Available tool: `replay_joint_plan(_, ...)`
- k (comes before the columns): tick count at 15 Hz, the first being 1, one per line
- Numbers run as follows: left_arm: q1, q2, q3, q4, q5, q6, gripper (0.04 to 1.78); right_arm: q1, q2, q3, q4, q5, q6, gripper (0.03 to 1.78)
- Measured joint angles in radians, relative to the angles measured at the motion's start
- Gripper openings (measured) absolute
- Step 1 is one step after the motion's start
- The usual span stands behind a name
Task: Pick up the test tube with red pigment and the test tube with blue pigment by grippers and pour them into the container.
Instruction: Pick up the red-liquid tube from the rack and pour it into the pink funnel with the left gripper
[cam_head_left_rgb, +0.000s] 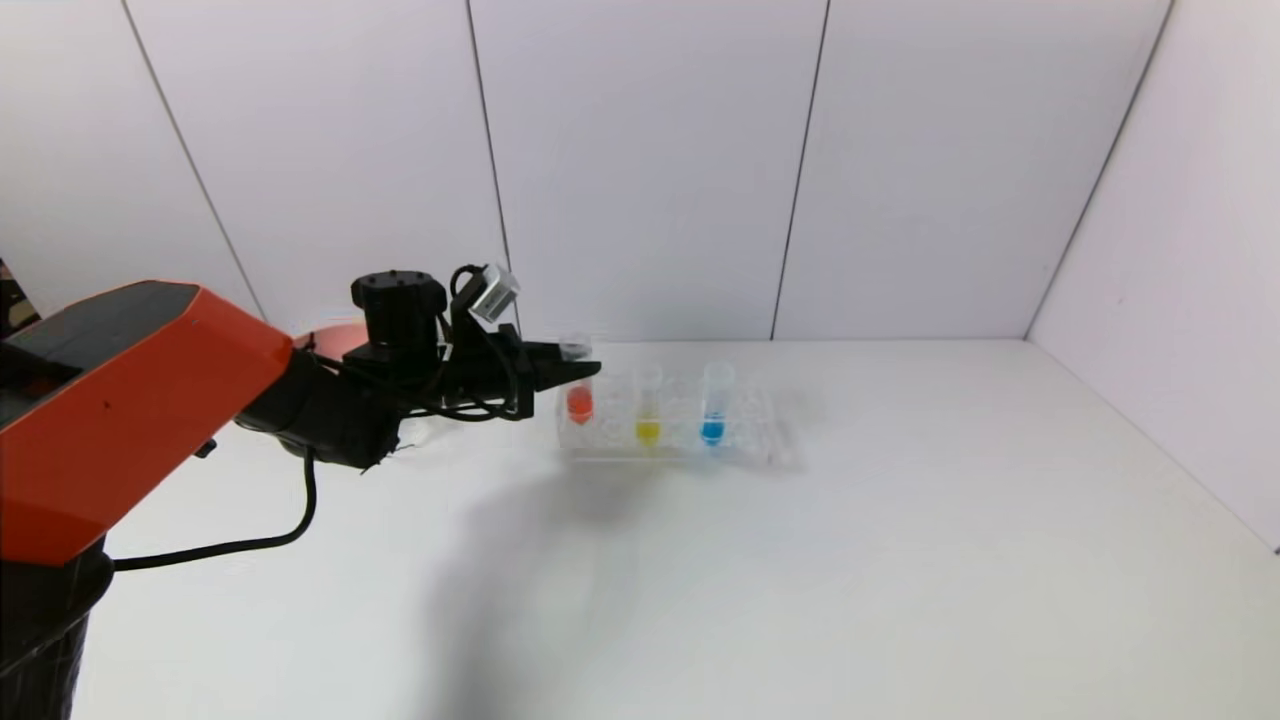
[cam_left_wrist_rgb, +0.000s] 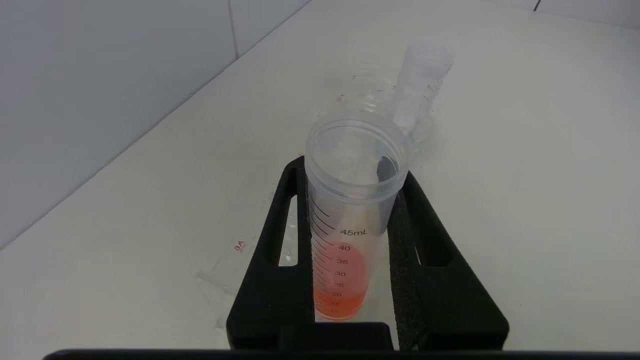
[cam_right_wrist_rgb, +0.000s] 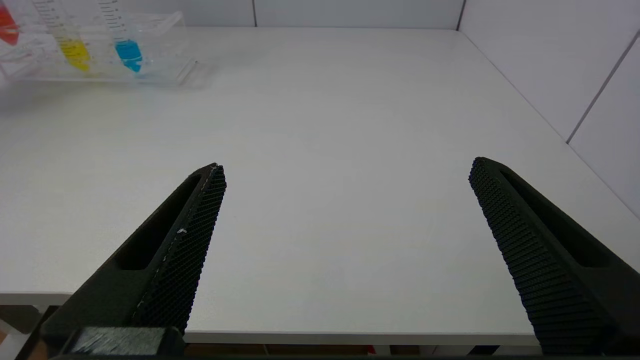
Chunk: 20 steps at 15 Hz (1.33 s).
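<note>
The test tube with red pigment (cam_head_left_rgb: 580, 400) stands at the left end of a clear rack (cam_head_left_rgb: 765, 440), its liquid a little higher than in the other tubes. My left gripper (cam_head_left_rgb: 575, 372) reaches in from the left and is shut on its upper part. In the left wrist view the tube (cam_left_wrist_rgb: 345, 270) sits between the two black fingers (cam_left_wrist_rgb: 272, 280), which press its sides. The test tube with blue pigment (cam_head_left_rgb: 713, 415) stands in the rack to the right and also shows in the right wrist view (cam_right_wrist_rgb: 127, 50). My right gripper (cam_right_wrist_rgb: 346, 165) is open and empty over the table's front edge. The container is hidden.
A yellow-liquid tube (cam_head_left_rgb: 648, 420) stands between the red and blue ones. A pink bowl's rim (cam_head_left_rgb: 335, 338) shows behind the left arm. White walls close the back and right of the white table (cam_head_left_rgb: 900, 560).
</note>
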Motion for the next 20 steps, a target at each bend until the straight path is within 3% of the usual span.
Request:
replay_joint_plan(8,0.003,-0.133,-0.021,0.093,0.031,0.001,0.44,0.000,0.000,0.000,0.000,0.000,0.000,1.77)
replay_joint_plan(11,0.002,-0.199,-0.021,0.163,0.167,0.003,0.44,0.000,0.000,0.000,0.000,0.000,0.000,1.77)
replay_joint_plan(16,-0.003,-0.299,-0.016,0.260,0.475,0.000,0.44,0.000,0.000,0.000,0.000,0.000,0.000,1.77)
replay_joint_plan(20,-0.023,-0.363,-0.007,0.290,0.623,-0.073,0.44,0.000,0.000,0.000,0.000,0.000,0.000,1.77)
